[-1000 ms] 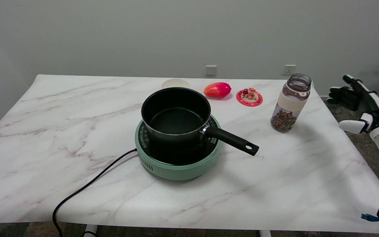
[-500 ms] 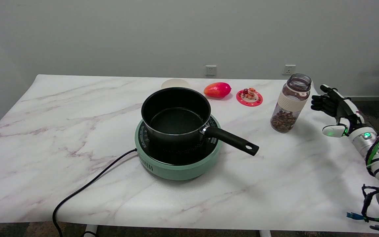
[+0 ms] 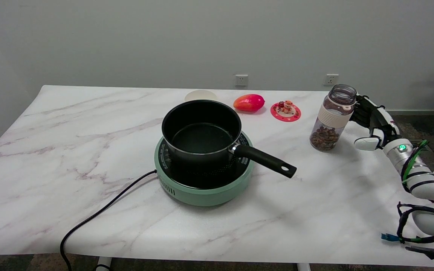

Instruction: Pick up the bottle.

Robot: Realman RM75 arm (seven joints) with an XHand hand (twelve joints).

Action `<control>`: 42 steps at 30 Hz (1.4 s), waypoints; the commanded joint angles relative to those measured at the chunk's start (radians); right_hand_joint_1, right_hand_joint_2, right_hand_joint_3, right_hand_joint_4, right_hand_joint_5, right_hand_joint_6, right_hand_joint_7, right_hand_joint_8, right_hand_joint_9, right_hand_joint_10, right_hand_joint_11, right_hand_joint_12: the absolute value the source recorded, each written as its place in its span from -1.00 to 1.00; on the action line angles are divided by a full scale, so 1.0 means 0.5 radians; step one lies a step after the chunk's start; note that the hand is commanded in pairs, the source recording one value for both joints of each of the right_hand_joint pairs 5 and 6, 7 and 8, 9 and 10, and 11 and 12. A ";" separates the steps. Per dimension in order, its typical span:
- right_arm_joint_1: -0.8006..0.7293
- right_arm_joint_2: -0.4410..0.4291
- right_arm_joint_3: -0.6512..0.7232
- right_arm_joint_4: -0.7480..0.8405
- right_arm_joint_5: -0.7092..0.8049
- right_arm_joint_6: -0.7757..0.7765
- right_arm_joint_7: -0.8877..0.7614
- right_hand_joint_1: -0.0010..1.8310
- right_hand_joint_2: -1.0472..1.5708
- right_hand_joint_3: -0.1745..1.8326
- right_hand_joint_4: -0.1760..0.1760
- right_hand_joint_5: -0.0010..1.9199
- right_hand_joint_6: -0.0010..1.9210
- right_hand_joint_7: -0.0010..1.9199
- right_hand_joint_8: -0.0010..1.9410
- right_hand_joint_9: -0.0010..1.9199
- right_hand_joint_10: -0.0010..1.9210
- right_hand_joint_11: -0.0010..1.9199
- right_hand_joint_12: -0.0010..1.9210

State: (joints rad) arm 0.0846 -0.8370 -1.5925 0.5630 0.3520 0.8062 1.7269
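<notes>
Here, one bottle (upright), one pot, one right hand beside it, fingers spread, empty.

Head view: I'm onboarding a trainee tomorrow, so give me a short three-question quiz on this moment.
1. True or false: the right hand has lifted the bottle off the table.
2. What fills the bottle's lower part?
3. The saucepan sits on: A) bare table B) green hotplate C) red coaster

Key: 1. False, it stands on the table. 2. Brown, nut-like pieces. 3. B
</notes>
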 commanded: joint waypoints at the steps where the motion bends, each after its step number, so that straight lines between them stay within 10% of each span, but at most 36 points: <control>1: 0.211 -0.050 -0.144 -0.044 0.003 0.019 0.033 0.25 -0.90 0.15 0.00 -0.74 -0.74 -0.55 -0.55 -0.52 -0.52 -0.49 -0.49; 42: 0.310 -0.219 -0.230 -0.124 0.036 0.015 0.150 0.47 -0.62 0.07 0.00 -0.73 -0.73 -0.54 -0.54 -0.52 -0.52 -0.53 -0.53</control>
State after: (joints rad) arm 0.2308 -0.9324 -1.7019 0.5131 0.3650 0.8117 1.7959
